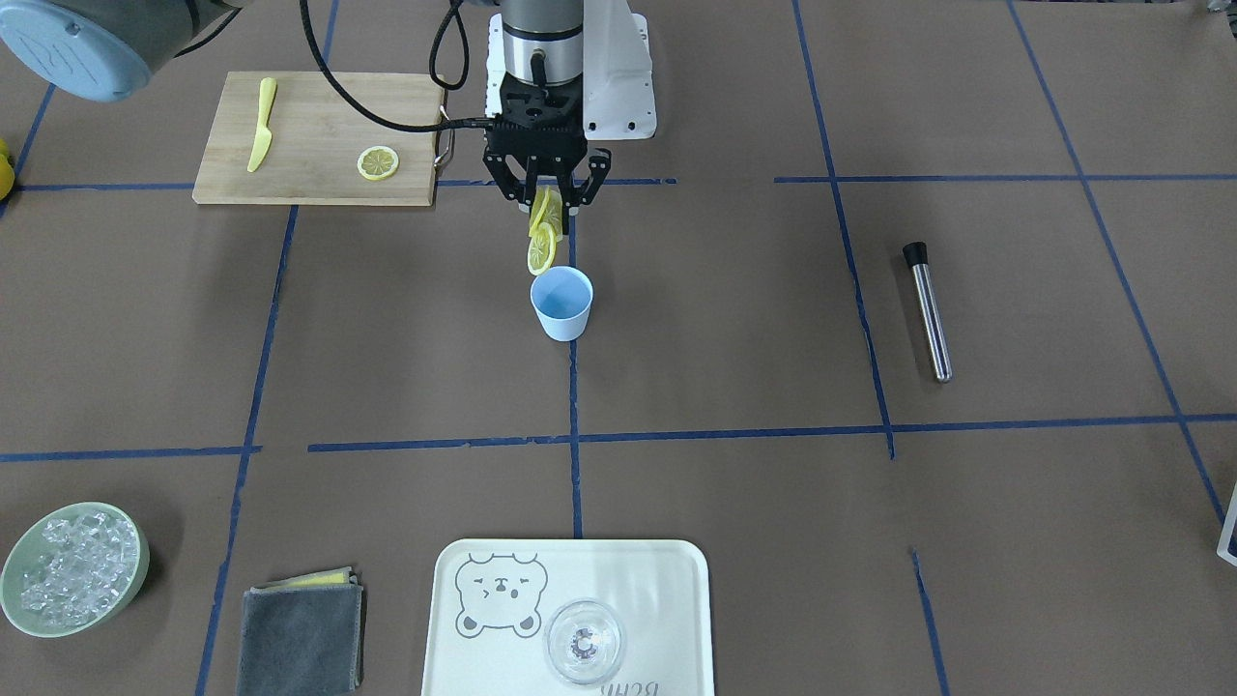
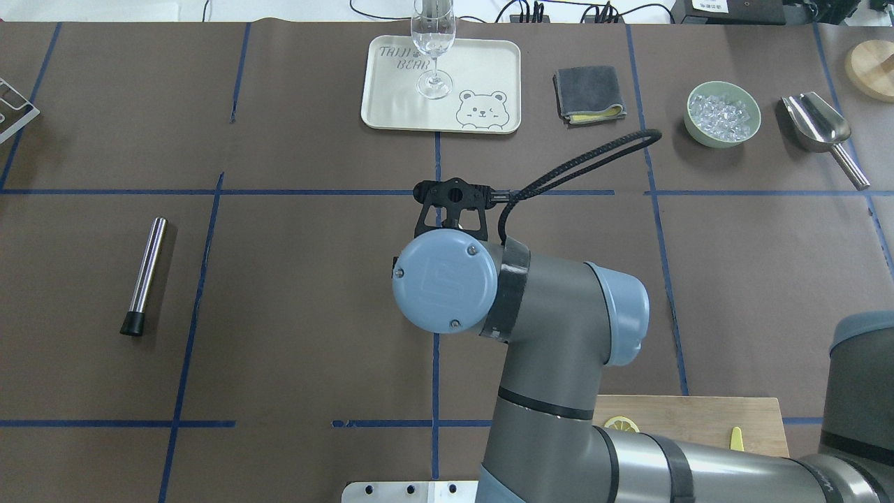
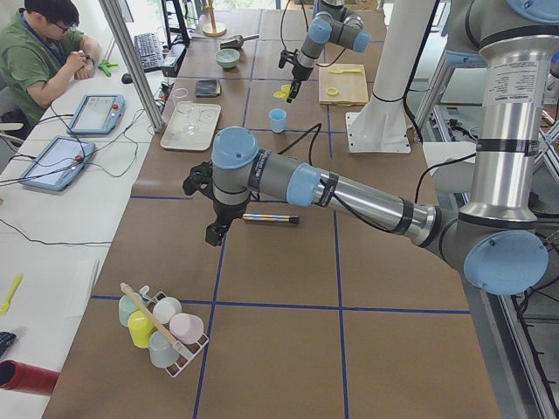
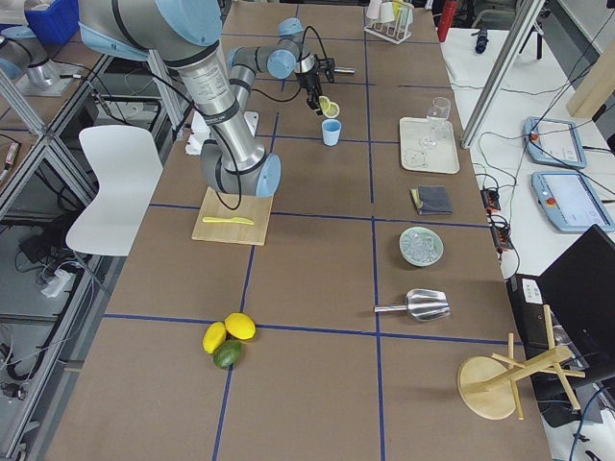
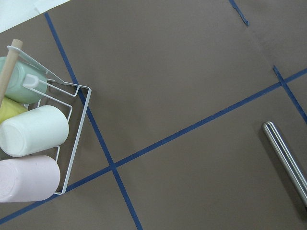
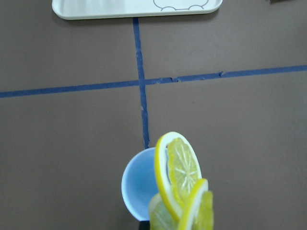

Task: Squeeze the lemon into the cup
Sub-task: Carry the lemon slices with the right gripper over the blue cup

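The light-blue cup [image 1: 561, 304] stands upright near the table's middle, on a blue tape line. My right gripper [image 1: 548, 201] hangs just behind and above it, shut on a fanned bunch of yellow lemon slices [image 1: 542, 232] that dangle over the cup's far rim. In the right wrist view the lemon slices [image 6: 180, 184] overlap the cup [image 6: 136, 184] from above. The overhead view hides the cup and the fingers under my right arm's wrist. My left gripper [image 3: 213, 233] shows only in the exterior left view, above the table near a steel muddler [image 3: 271, 218]; it is wide open.
A cutting board [image 1: 319, 116] behind the cup carries one lemon slice [image 1: 378, 162] and a yellow knife [image 1: 261, 126]. A tray [image 1: 676, 580] holds a clear glass [image 1: 584, 643]. A bowl of ice [image 1: 135, 551], a grey cloth [image 1: 302, 633], the muddler [image 1: 928, 309] and a cup rack [image 5: 72, 139] are also about.
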Motion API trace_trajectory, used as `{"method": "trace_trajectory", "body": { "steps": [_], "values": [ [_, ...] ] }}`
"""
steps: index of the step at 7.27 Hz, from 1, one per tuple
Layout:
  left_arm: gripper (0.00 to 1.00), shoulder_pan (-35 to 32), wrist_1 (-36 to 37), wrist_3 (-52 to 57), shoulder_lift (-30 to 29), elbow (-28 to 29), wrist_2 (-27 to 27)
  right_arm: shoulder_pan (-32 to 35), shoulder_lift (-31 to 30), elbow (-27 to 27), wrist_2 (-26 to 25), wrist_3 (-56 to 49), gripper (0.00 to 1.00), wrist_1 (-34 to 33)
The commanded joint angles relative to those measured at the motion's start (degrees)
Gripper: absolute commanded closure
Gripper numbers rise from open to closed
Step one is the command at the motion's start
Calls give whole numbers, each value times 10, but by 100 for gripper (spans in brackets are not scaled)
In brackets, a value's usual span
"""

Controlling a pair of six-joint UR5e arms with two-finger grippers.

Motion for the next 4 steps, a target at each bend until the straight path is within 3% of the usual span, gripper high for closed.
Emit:
{"method": "trace_trajectory", "body": {
  "steps": [1,4],
  "values": [
    [0,0,0,0,0,0,0,19,18,-39,8,-21,60,4],
    [0,0,0,0,-1,0,0,19,14,-88,9,-21,60,45]
  ]
}}
